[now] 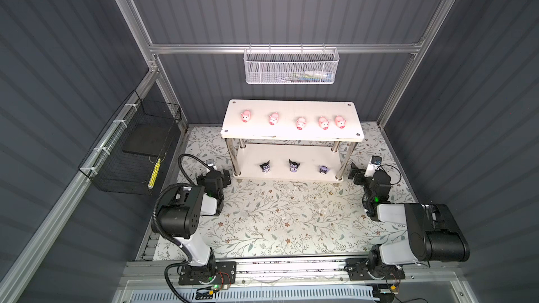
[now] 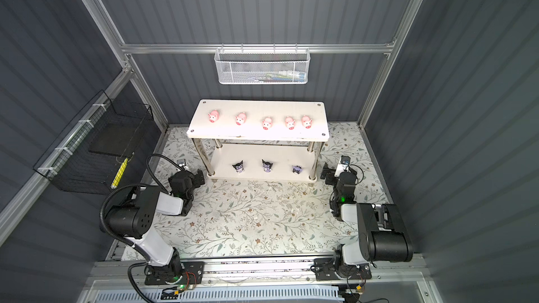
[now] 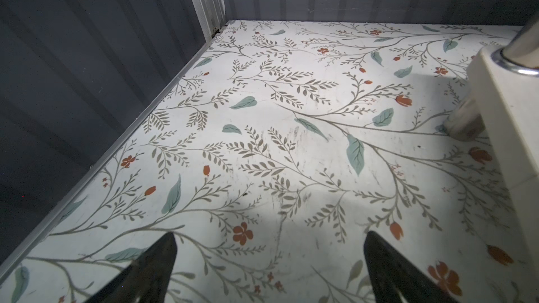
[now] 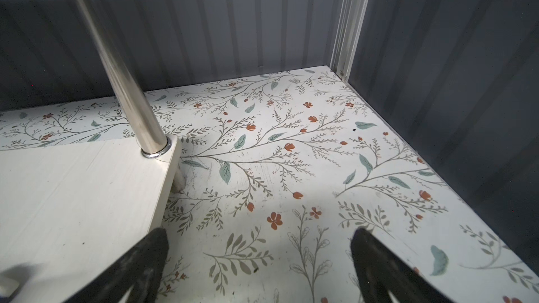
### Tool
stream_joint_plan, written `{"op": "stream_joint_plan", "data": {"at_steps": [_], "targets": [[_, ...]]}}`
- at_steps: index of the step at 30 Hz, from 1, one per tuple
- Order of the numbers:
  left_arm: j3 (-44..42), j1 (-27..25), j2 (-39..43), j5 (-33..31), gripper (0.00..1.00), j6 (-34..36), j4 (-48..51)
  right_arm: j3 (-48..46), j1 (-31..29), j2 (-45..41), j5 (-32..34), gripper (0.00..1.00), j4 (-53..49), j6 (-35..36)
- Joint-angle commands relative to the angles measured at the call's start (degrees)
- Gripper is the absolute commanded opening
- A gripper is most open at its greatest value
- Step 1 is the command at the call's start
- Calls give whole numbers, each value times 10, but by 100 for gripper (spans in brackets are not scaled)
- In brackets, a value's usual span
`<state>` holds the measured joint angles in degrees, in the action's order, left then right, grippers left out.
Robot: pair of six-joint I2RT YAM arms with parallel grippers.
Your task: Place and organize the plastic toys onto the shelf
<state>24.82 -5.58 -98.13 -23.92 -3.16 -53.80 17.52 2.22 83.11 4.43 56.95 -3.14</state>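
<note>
Finding: all eight toys are on the shelf (image 1: 291, 106), which stands at the middle of the table's (image 1: 277, 222) far edge. Five pink pigs (image 1: 300, 123) sit in a row along the top board (image 1: 291, 135), snouts to the front edge; the two nearest the right edge are close together, the others more widely spaced. Three purple-and-black figures (image 1: 294, 166) stand apart from one another along the front of the lower board (image 1: 280, 153). My left end effector (image 3: 271, 246) hangs low over the table just off the shelf's front left corner, fingers spread wide with nothing between them. My right end effector (image 4: 259, 237) is likewise spread and empty beside the front right corner of the lower board. Handling assessment: these look like small, rigid moulded plastic pieces, very light and smooth, so I judge them liable to tip at a nudge or squirt out of a hard pinch. For a pig, I would take hold across the flanks, at the widest part of the body. For a figure, I would grip the torso below the pointed ears, which look thin and offer no flat faces. No toy is visible on the table, so I judge the work essentially complete.
</note>
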Motion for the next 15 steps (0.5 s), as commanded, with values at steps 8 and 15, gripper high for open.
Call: {"op": "stream_joint_plan", "data": {"at_steps": [8,15], "targets": [[8,-1,-1,0,100,10,-10,7,-1,5,-6,99,0,7],[8,-1,-1,0,100,10,-10,6,-1,5,-38,99,-2,18]]}}
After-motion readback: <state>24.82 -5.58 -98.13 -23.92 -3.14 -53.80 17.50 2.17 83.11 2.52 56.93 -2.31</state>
